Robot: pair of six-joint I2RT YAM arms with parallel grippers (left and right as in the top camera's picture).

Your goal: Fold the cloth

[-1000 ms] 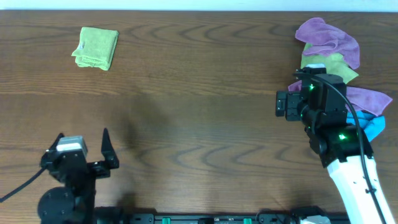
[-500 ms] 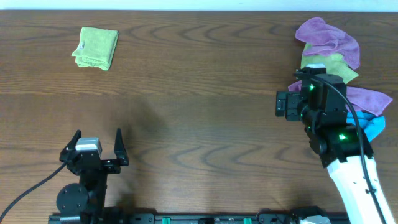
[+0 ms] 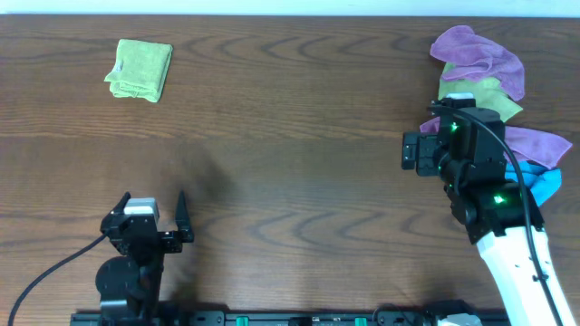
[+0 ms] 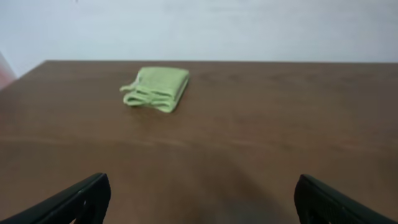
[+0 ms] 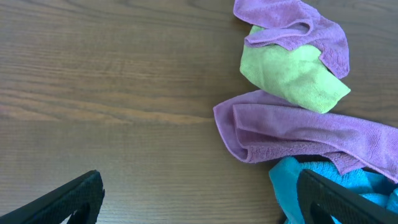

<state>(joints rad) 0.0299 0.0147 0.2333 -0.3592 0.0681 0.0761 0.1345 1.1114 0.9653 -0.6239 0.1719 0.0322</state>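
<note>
Overhead: folded cloth (image 3: pixel 139 70) on wooden table (image 3: pixel 290 136), left gripper (image 3: pixel 154 199) and right gripper (image 5: pixel 199 196) spread.

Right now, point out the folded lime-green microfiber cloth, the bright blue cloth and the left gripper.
folded lime-green microfiber cloth (image 3: pixel 139 70), overhead view, middle of top face
bright blue cloth (image 3: pixel 546 186), overhead view, its exposed middle
left gripper (image 3: pixel 152 196), overhead view, midway between its fingertips

Dark wood table (image 3: pixel 299 154), pale wall (image 4: pixel 249 28) behind
</note>
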